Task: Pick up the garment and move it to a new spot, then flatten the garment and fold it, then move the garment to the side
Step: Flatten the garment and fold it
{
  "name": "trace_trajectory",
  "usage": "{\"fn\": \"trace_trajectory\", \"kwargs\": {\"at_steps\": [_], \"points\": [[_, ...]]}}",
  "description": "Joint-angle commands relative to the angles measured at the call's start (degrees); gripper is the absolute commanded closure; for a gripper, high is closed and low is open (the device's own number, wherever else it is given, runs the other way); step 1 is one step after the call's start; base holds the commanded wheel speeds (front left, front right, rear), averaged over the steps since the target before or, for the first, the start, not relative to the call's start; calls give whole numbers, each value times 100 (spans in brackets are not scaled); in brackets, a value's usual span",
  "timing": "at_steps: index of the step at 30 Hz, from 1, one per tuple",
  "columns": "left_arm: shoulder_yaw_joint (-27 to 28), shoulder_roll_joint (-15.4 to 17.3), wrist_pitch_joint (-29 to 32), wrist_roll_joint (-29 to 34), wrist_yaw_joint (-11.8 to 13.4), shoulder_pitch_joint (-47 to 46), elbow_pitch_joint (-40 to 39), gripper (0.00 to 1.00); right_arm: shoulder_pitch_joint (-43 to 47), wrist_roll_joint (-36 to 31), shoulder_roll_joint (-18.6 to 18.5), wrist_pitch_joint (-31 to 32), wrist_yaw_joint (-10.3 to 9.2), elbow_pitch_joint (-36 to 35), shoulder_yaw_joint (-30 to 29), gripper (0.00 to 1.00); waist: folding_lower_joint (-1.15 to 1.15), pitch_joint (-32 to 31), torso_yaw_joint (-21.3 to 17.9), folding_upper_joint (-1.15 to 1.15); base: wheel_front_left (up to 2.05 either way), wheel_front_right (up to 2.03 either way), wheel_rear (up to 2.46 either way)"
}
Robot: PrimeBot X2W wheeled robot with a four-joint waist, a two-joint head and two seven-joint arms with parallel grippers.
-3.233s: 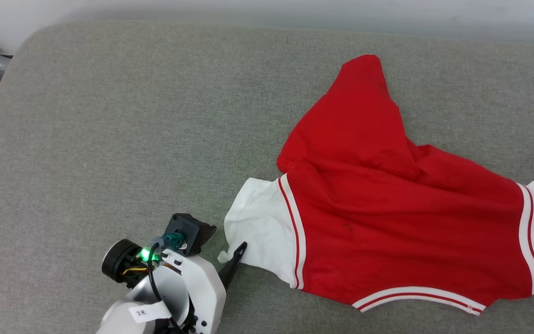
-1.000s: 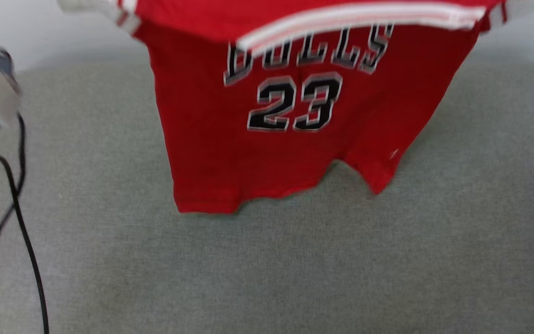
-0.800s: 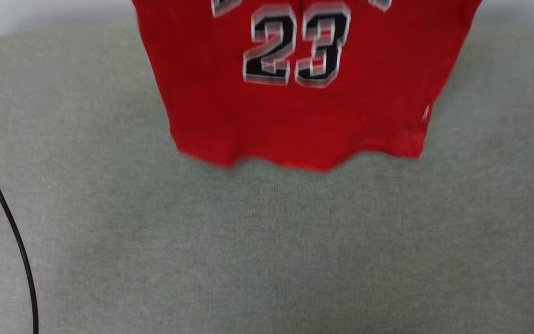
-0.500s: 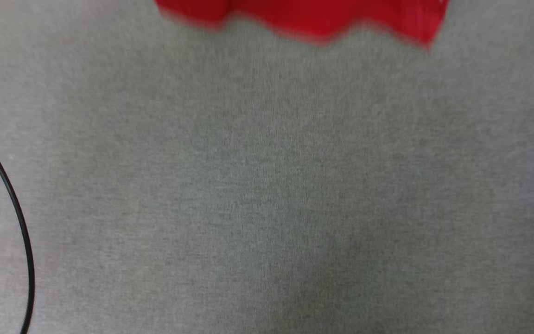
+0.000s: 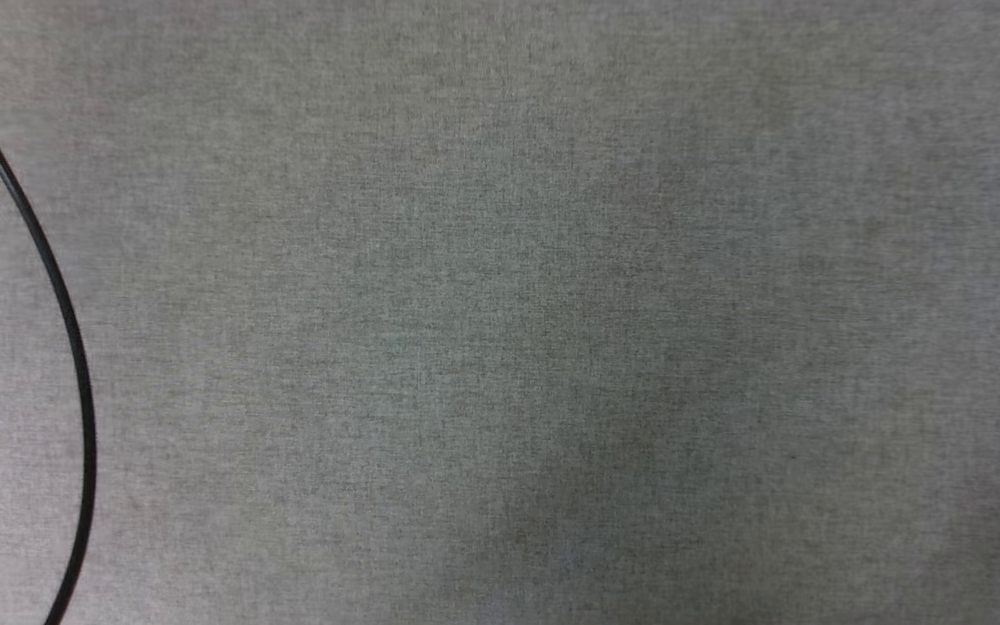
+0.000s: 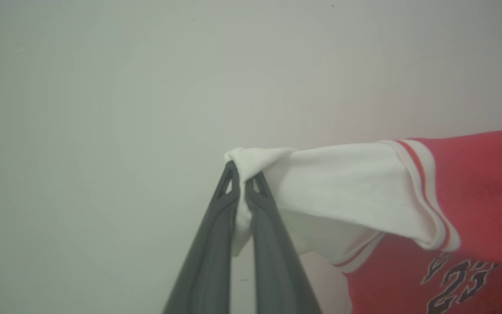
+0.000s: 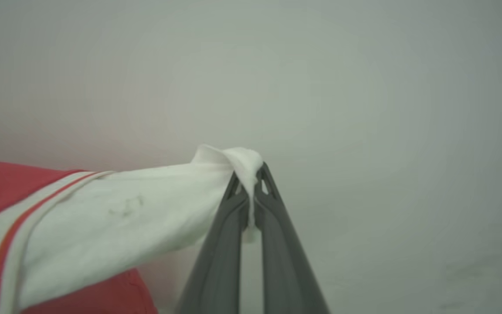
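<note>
While the left gripper (image 6: 243,174) and right gripper (image 7: 249,174) each clamp a white sleeve tip, the garment (image 6: 486,183) hangs stretched between them aloft: the moving step, I'd say, needing next an even lowering onto the grey surface (image 5: 500,312).

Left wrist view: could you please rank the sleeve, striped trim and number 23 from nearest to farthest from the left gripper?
1. Sleeve, pinched in the left gripper.
2. Striped trim, to the sleeve's right.
3. Number 23, at lower right.

Grey woven fabric surface (image 5: 552,330), a thin black cable (image 5: 76,347) curving across its left edge
</note>
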Motion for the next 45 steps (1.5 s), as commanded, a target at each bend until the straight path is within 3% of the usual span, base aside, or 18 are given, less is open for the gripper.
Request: {"fn": "trace_trajectory", "kwargs": {"at_steps": [1, 10, 20, 31, 45], "points": [[-41, -27, -147, 25, -10, -20, 154, 100, -8, -35, 47, -130, -10, 152, 28, 100, -2, 84, 14, 0, 0, 0, 0], [-374, -336, -754, -64, -52, 1023, 690, 100, 783, 197, -11, -594, -10, 872, 226, 100, -2, -141, 10, 0, 0, 0, 0], [-528, -423, -894, -332, 56, 3206, 514, 100, 2522, 744, -135, -616, -10, 1206, 562, 100, -2, -1073, -81, 0, 0, 0, 0], [-516, -206, -132, -872, 303, 5853, -329, 100, 4489, 1366, -255, -110, -11, 1160, 754, 100, -2, -2131, -180, 0, 0, 0, 0], [-527, 114, 715, -1377, 499, 7896, -1273, 100, 6468, 2101, -488, 866, -12, 454, 708, 100, -2, -3032, -197, 0, 0, 0, 0]]}}
